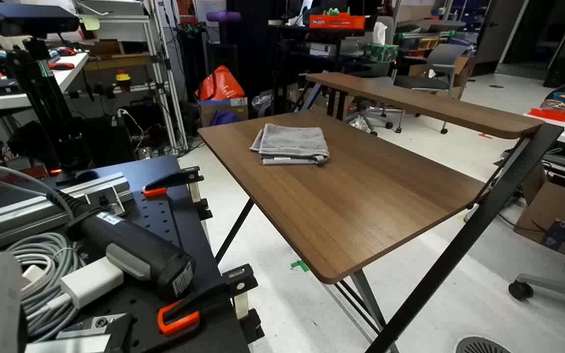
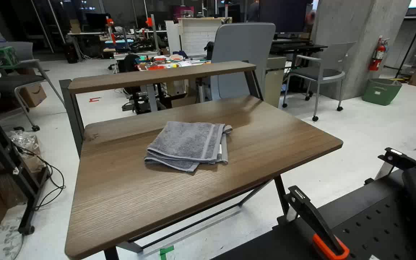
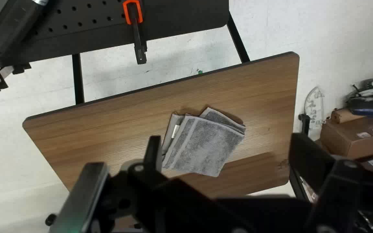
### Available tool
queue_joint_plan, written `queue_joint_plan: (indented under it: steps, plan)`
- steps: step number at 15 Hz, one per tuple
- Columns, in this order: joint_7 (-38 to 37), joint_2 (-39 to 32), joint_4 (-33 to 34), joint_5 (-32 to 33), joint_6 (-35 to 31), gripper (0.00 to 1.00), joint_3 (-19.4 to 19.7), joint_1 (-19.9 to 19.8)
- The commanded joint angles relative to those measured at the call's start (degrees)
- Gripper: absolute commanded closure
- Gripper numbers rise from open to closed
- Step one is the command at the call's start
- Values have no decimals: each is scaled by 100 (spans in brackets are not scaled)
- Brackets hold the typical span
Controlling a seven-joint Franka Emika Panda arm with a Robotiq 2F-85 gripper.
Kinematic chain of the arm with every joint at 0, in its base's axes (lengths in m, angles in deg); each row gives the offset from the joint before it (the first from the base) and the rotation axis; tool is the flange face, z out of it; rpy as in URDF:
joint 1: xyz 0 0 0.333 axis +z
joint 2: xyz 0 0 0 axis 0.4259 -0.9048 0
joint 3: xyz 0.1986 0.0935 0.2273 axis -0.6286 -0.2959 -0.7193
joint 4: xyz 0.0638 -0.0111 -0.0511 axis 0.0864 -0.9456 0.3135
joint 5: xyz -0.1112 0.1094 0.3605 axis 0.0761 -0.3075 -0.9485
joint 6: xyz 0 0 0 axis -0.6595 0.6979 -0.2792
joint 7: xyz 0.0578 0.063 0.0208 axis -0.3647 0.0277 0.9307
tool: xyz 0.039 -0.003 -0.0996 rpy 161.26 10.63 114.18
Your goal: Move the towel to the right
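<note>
The towel is a gray folded cloth lying flat on the brown wooden table. It shows in both exterior views (image 1: pixel 292 142) (image 2: pixel 186 142) and in the wrist view (image 3: pixel 206 145). Its layers are slightly fanned, with a lighter stripe and a small white tag near one edge. My gripper (image 3: pixel 227 140) shows only in the wrist view. Its black fingers are wide apart with nothing between them. It is above the table, and the towel lies below it, apart from the fingers. In the wrist view the left finger slightly overlaps the towel's lower left edge.
The wooden table (image 1: pixel 361 206) has a raised shelf (image 2: pixel 164 76) along one long side, on dark metal legs. A black perforated bench (image 3: pixel 102 29) with orange-handled clamps (image 1: pixel 179 318) stands across a narrow floor gap. Cardboard boxes (image 3: pixel 351 136) stand on the floor beyond one table end.
</note>
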Motion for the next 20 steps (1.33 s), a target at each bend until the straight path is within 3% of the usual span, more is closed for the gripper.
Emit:
queue_joint_plan:
  steps: [1,10,16,20]
  plan:
    - [-23,-5,11,37,15,0,35,28]
    - [-23,-5,11,37,15,0,35,28]
    - [-328,-890,400,87,-518,0,-64,-428]
    - [-768,-1989,788,367,-907,0,-150,-948]
